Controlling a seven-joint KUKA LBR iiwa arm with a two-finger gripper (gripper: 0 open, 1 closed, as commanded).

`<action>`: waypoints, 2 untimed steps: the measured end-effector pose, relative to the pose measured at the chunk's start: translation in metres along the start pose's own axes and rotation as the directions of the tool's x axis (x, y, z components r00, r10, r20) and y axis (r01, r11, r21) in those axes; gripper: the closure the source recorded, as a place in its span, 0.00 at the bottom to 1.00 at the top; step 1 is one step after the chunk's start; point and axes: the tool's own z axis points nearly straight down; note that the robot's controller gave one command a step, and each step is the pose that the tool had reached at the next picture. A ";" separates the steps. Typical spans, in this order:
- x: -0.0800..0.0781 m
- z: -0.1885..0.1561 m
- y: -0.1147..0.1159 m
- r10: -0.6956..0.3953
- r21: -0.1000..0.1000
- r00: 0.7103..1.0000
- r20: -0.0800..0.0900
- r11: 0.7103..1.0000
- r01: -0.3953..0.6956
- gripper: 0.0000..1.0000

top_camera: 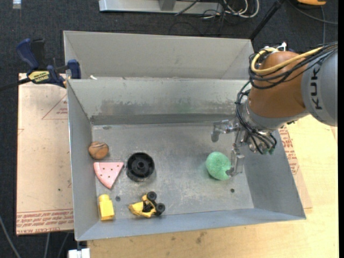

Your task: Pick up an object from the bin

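Arm [285,90] with orange-covered wrist rides uppermost, up-right of the green lump [217,165]. Grey bin [161,98] lies under all. Jaws are at the lump's right edge; I cannot tell if they are apart or together. Risk, my guess: an off-centre close nudges the rounded lump leftward, or the wrist scrapes the wall just right of it. Black disc [140,166] and pink wedge [108,173] are well left. Casing reads "KU".

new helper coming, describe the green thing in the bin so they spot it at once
In the grey bin, look at the floor's right part, by the robot arm. A rounded green lump lies there alone; the other things cluster left, none green.
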 end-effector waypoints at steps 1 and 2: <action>0.008 0.027 -0.010 0.070 0.001 0.998 -0.003 0.998 -0.070 0.00; -0.005 0.047 -0.014 0.140 -0.001 0.990 -0.003 0.990 -0.140 1.00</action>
